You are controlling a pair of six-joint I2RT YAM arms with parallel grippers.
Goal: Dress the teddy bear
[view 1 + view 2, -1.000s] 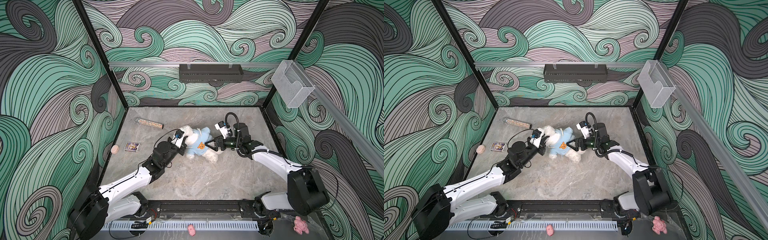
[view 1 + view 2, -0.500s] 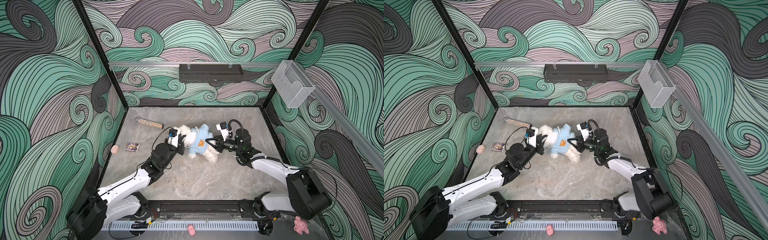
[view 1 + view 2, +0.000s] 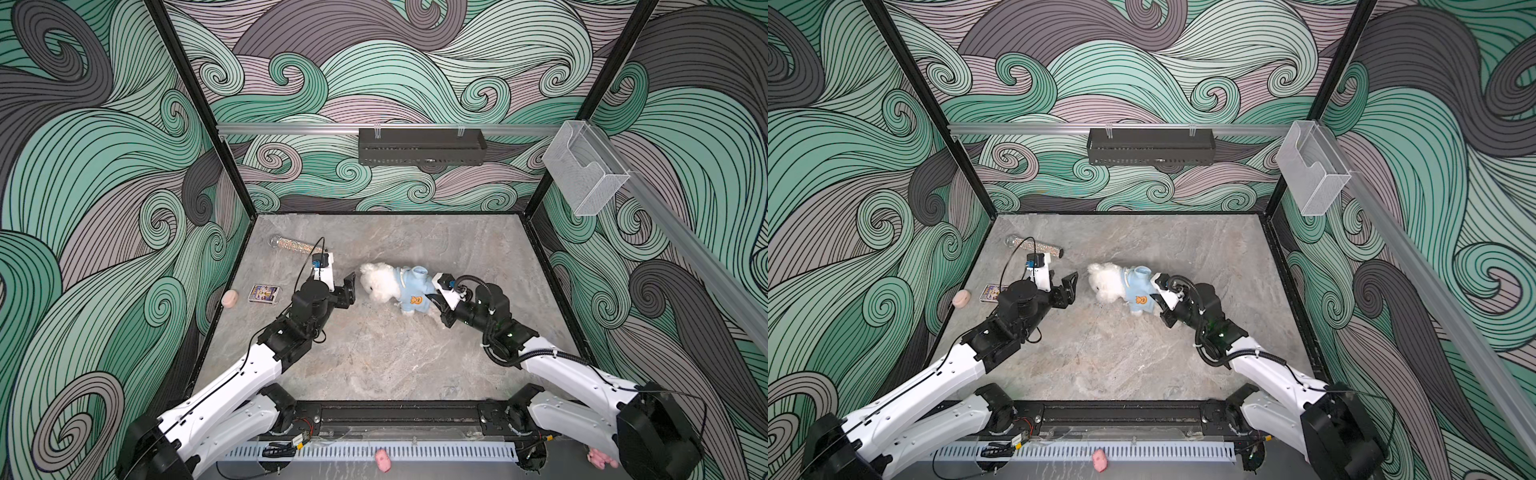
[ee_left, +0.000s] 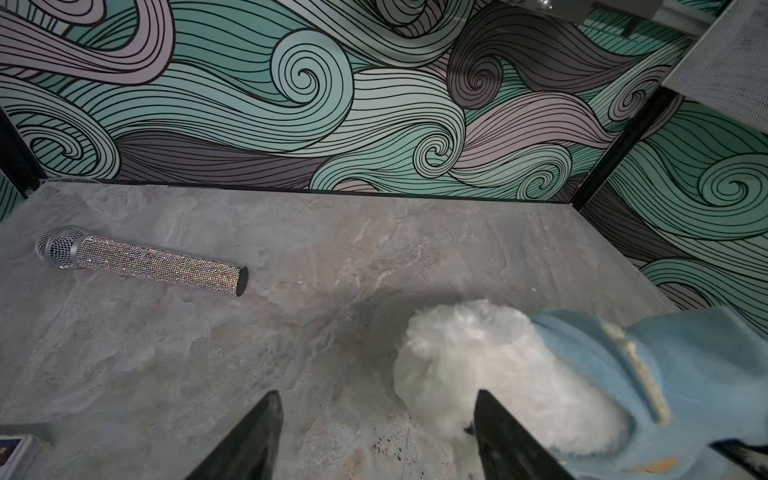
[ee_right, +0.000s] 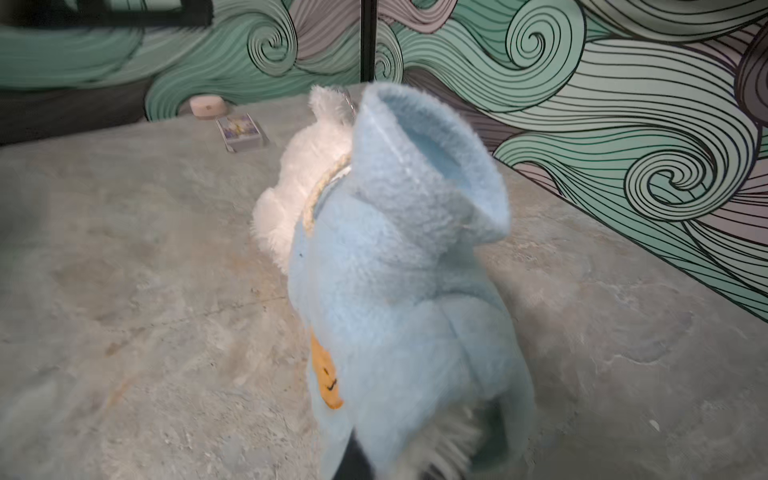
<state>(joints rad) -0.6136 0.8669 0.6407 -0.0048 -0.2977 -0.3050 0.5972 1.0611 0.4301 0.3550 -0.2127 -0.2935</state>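
Note:
The teddy bear (image 3: 379, 282) lies mid-table in both top views, its white head (image 3: 1105, 282) to the left, wearing a light blue sweater (image 3: 412, 287) with an orange bear patch. One sleeve (image 5: 432, 166) stands up empty. My left gripper (image 3: 351, 286) is open just left of the head; in the left wrist view one of its fingertips (image 4: 484, 405) shows in front of the white fur (image 4: 478, 353), not touching it. My right gripper (image 3: 433, 300) is shut on the sweater's lower edge (image 5: 415, 395), which hides most of its fingers.
A glittery microphone (image 3: 297, 246) lies at the back left. A small card box (image 3: 264, 294) and a pink round thing (image 3: 229, 298) sit by the left wall. Small pink plush toys (image 3: 383, 459) lie outside the front rail.
My left gripper let go of the bear's head, opened and drew back to the left. My right gripper shut on the sweater's lower edge, and the bear shifted to the right.

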